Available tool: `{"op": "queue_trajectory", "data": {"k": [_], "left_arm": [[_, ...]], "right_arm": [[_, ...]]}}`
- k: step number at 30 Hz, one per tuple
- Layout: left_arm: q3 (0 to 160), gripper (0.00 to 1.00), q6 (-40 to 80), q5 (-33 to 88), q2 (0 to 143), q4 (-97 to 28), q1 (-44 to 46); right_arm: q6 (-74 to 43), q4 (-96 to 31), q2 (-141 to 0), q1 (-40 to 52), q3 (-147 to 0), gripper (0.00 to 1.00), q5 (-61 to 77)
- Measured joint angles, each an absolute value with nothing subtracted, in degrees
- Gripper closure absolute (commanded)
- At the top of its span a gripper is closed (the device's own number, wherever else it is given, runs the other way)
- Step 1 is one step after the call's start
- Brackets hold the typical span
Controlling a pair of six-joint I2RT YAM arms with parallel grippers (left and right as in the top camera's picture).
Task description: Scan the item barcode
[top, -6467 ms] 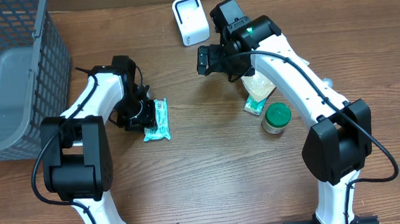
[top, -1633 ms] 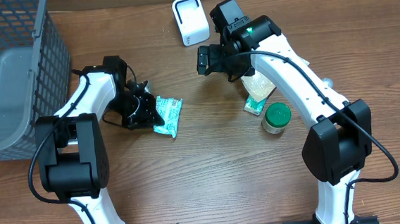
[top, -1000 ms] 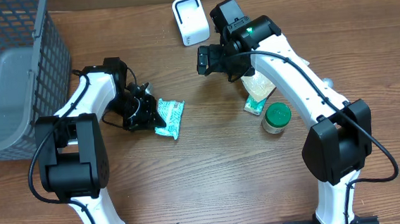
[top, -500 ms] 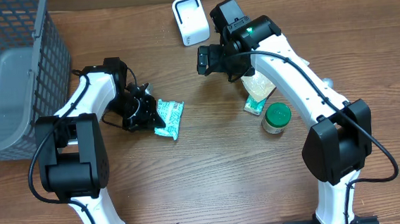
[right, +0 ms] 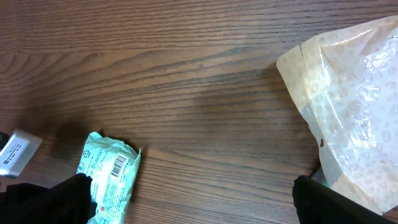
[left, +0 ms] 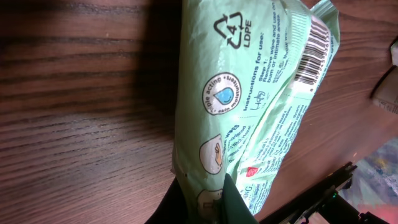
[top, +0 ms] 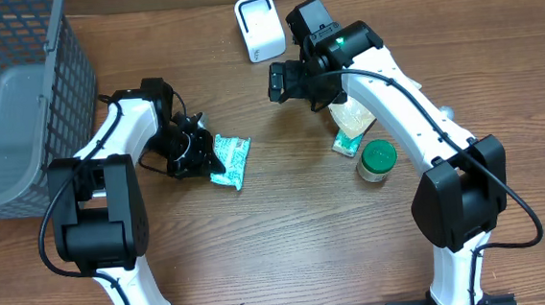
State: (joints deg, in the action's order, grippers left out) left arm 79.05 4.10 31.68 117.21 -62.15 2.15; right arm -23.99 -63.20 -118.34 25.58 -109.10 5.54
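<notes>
Jutting from left end effector (top: pixel 204 152): wipes packet (top: pixel 232 162)

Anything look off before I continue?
Nothing spilled or damaged. The wipes pack is askew, pinched at one end by the left gripper, barcode showing. The pouch lies over a green box.

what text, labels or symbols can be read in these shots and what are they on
"4" inside a recycling triangle, with "LDPE" beside it: on the green pack.
"Instructions for use:": same pack.
The barcode digits and the pack's fine print: too small to read.
The beige bag, white scanner and green-lidded jar: no readable text.
</notes>
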Motion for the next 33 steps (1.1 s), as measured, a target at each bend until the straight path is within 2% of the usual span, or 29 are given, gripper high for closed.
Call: {"op": "queue_trajectory", "data": {"k": [28, 33], "left_arm": [[79.0, 0.96, 4.1, 31.7, 117.2, -61.3, 2.2], [79.0, 0.96, 4.1, 31.7, 117.2, -61.3, 2.2]], "right_arm": [[-24.0, -63.2, -118.3, 25.5, -109.1, 0.00, 5.5], [-24.0, -65.4, -118.3, 23.1, -109.9, 0.00, 5.6]]}}
